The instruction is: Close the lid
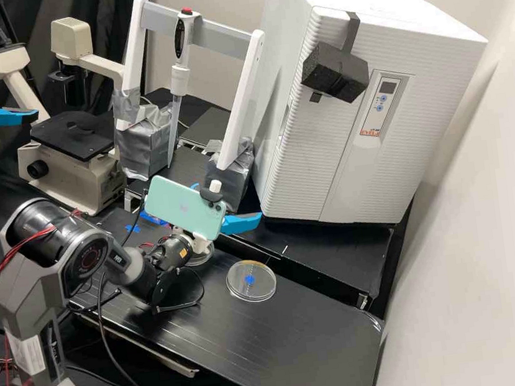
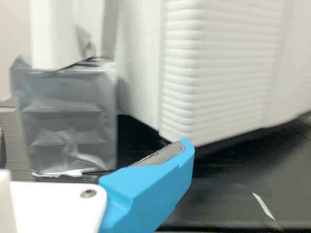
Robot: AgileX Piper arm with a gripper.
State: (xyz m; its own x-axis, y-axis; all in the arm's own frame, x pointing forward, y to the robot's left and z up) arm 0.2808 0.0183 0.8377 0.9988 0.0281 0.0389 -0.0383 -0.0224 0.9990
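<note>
One clear dish (image 1: 260, 289), blue-dotted, sits on the black bench (image 1: 313, 336) (second dish (image 1: 202, 259) partly behind the arm (image 1: 58, 249)); gripper (image 1: 229, 201) is above bench, fingers (image 1: 242, 222) spread apart.

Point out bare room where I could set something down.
Widest bare patch: the black bench between the blue-dotted dish, the near edge and the end by the wall. A narrower strip separates that dish from the cable loop. Crowded: around the second dish, close to the arm and phone.
</note>
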